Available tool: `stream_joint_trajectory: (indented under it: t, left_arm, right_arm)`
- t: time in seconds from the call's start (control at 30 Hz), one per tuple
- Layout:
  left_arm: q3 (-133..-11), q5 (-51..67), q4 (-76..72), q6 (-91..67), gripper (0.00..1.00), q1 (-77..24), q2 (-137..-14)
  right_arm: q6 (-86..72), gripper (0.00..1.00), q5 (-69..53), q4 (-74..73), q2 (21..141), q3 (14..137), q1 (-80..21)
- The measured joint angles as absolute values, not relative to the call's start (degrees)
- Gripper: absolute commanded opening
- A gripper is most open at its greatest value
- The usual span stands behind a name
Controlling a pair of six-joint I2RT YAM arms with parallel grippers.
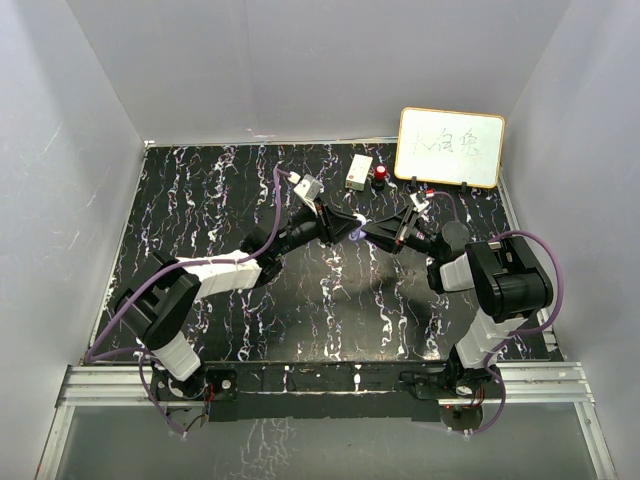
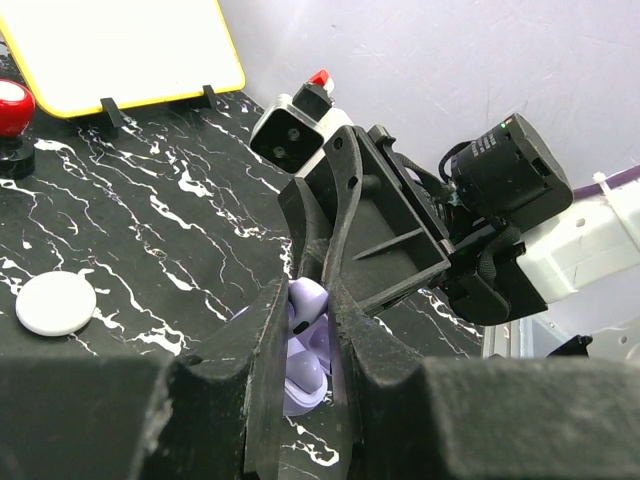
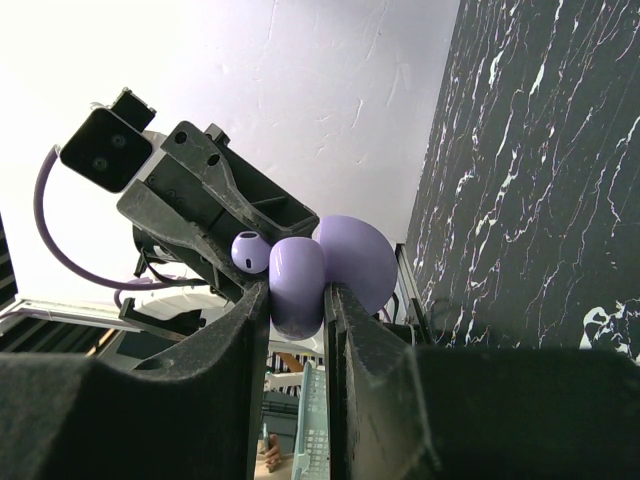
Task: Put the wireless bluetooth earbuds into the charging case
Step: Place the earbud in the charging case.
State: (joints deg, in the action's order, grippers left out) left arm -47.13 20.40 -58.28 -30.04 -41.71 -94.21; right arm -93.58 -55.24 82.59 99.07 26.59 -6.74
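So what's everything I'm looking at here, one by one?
table: one, black with white veins, under everything
board: one, white with a yellow rim and writing on it, far right
box: one, small and white, left of the board
knob: one, red, between box and board
disc: one, white, flat on the table
case: one, lilac, mid-table between the pincers
earbud: one clearly seen, lilac, right at the case; I can't pick out a second
left arm: one, black and white, purple cable
right arm: one, same colours
left pincer: shut, seemingly on the earbud
right pincer: shut on the case
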Motion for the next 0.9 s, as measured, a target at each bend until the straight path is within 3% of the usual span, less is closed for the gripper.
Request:
stream_joint_trajectory:
  t: [0.9]
  left_arm:
    - [-47.13,19.97,-57.54,-28.62,0.0,-41.71,-94.26]
  right_arm:
    - [-93.73,0.0,-55.24,82.59,99.07,26.59,-6.74]
